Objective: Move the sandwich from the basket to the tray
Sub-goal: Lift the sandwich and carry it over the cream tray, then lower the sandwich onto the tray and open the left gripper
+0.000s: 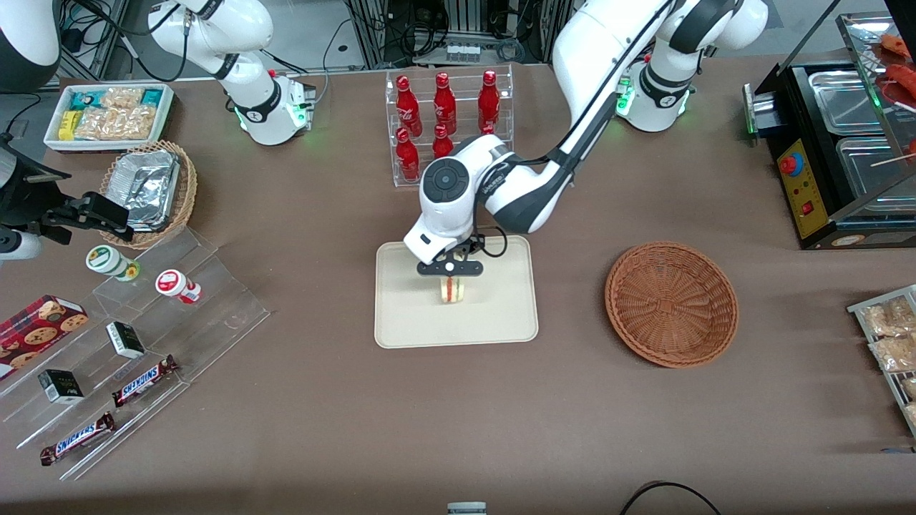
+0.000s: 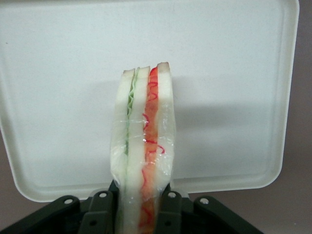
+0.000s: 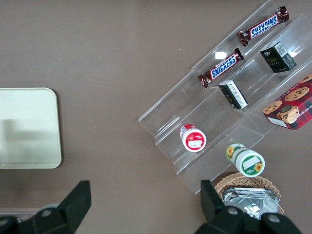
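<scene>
The clear-wrapped sandwich, white bread with red and pale green layers, stands on edge over the middle of the cream tray. My left gripper is directly above it, shut on the sandwich, one finger pressed to each bread face. I cannot tell whether the sandwich touches the tray. The reddish-brown wicker basket sits beside the tray toward the working arm's end of the table, with nothing in it.
A clear rack of red bottles stands farther from the front camera than the tray. Toward the parked arm's end are acrylic steps with snack bars, boxes and cups, and a tan basket of foil trays. A black food warmer stands at the working arm's end.
</scene>
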